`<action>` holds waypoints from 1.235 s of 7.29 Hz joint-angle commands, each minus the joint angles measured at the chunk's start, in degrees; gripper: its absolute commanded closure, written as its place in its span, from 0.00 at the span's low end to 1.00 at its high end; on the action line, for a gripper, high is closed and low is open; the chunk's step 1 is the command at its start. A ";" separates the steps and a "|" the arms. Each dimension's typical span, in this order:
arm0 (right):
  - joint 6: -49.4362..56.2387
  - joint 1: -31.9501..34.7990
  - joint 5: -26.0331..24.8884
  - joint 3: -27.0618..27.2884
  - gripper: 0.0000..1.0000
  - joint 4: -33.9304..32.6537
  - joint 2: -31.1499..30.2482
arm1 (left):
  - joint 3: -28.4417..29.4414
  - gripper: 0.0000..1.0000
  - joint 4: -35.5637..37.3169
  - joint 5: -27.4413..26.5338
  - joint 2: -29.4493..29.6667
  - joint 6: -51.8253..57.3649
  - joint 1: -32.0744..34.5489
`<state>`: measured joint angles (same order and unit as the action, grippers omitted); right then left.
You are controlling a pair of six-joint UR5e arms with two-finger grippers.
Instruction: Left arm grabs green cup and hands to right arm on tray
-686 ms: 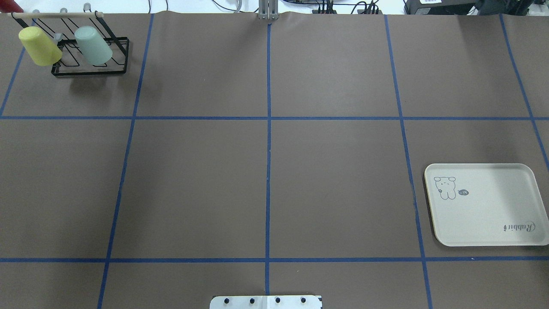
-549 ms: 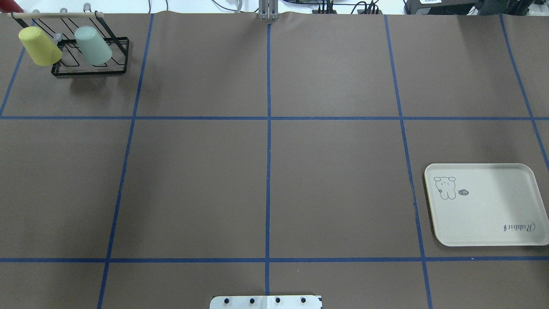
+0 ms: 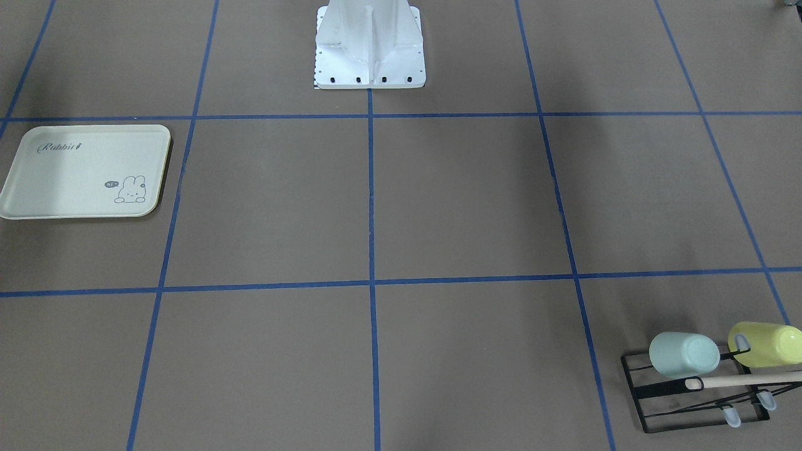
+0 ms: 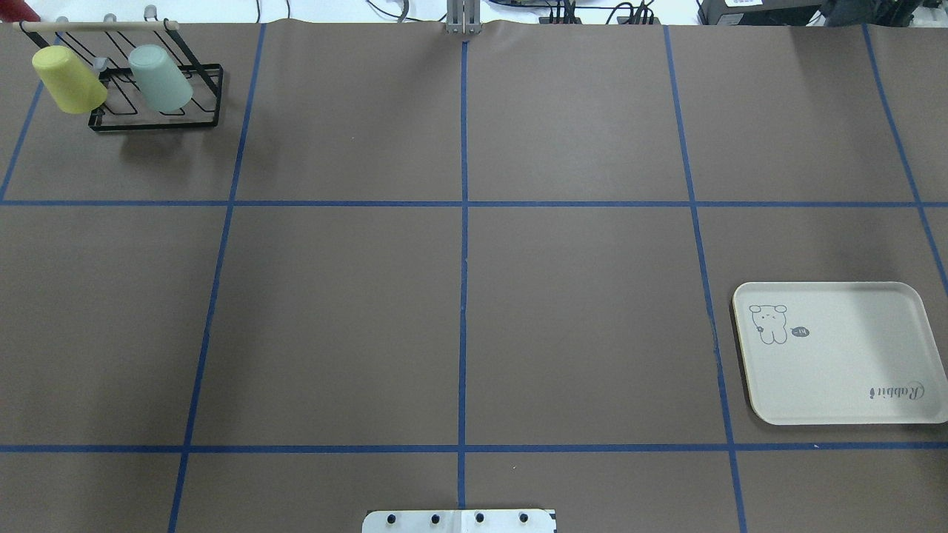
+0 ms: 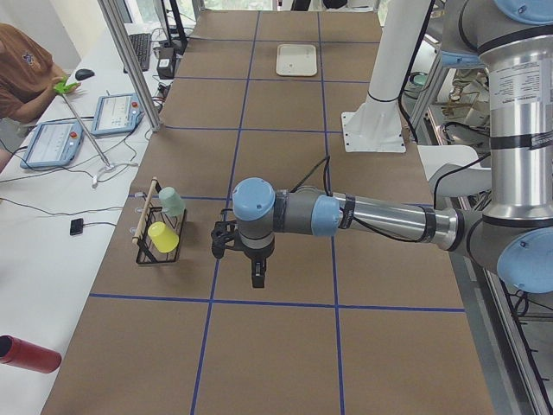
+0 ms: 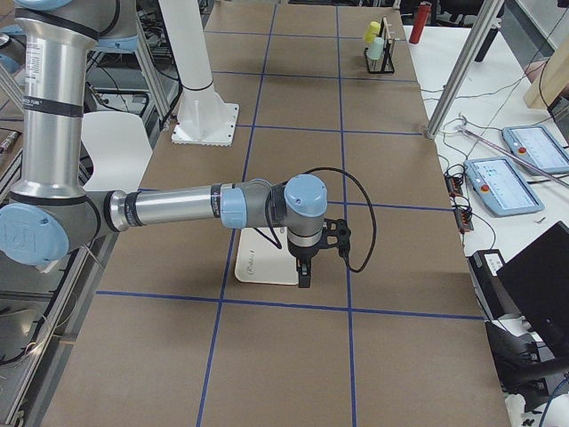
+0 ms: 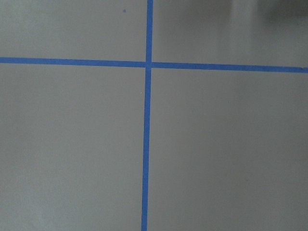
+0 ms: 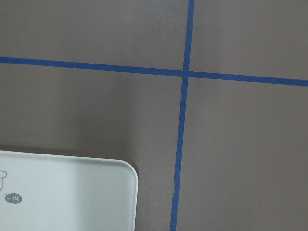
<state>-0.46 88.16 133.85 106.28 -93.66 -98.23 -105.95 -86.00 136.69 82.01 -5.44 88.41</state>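
The green cup sits tilted on the rack at my 11 o'clock, the tray at my 2 o'clock. My left fingers and right fingers hover above the worktop. Whether they are clenched or released, I cannot tell.

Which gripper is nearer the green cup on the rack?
Left. The left gripper hangs over the table beside the rack holding the green cup; the right gripper hangs by the tray, at the table's opposite end.
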 commanded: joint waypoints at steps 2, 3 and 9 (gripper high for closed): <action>-0.24 0.00 0.10 0.07 0.00 0.06 -0.11 | -0.39 0.00 -0.22 0.07 1.04 -0.36 -0.08; -0.15 -0.09 0.10 0.07 0.00 0.06 -0.03 | -0.39 0.00 -0.22 0.16 1.74 -0.36 -0.08; -0.06 -0.09 -0.16 -0.28 0.00 6.15 -0.11 | -0.57 0.00 -0.22 4.20 1.57 -0.18 -0.08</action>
<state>-0.59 88.10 133.88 106.31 -91.80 -98.22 -106.44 -86.16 140.84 83.56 -5.58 88.40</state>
